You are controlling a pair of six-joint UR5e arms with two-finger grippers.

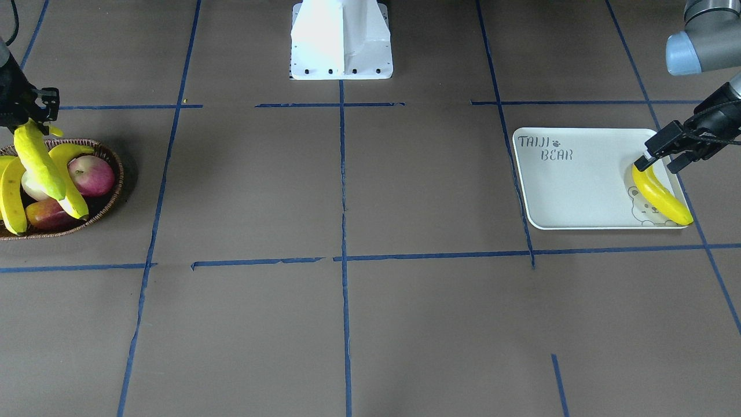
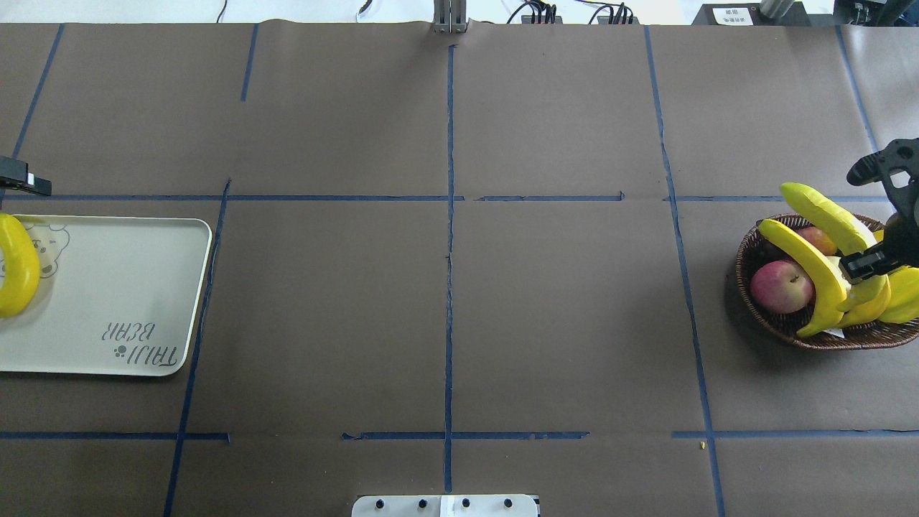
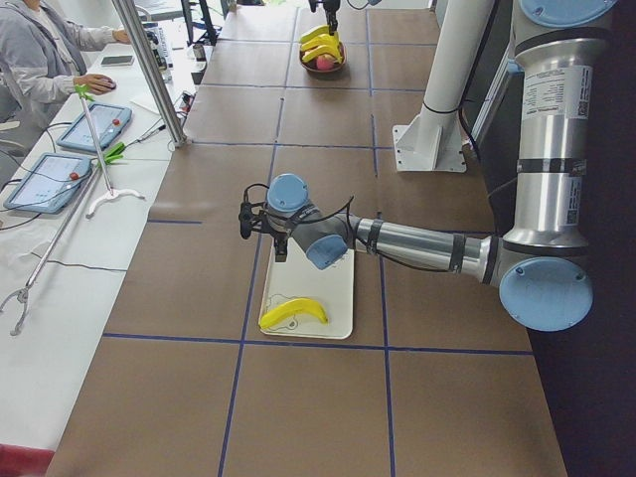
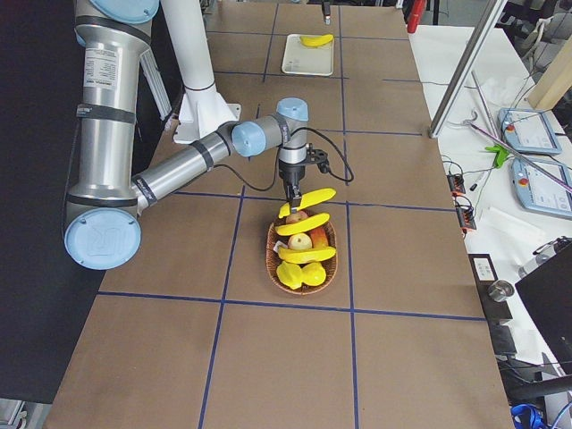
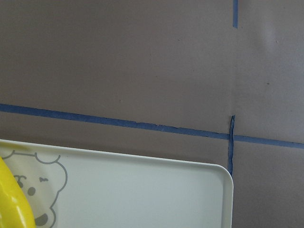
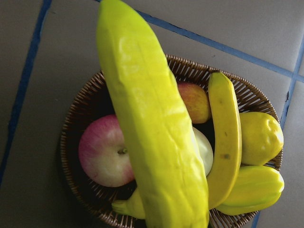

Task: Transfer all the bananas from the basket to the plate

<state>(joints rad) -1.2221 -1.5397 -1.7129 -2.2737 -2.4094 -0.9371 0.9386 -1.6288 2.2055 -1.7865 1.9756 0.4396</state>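
A greenish-yellow banana point(image 1: 39, 162) hangs just above the basket point(image 1: 120, 174), pinched at its upper end by the right gripper point(image 1: 36, 120), whose fingers are closed on it. Its lower end dips over the fruit inside the basket. There, two more bananas point(image 1: 75, 200) lie among red-pink apples point(image 1: 92, 175). Well apart from the basket, at the table's other end, the plate point(image 1: 579, 185) carries one banana point(image 1: 660, 197) along its side farthest from the basket. The left gripper point(image 1: 658, 167) hovers over that banana's end, fingers spread and holding nothing.
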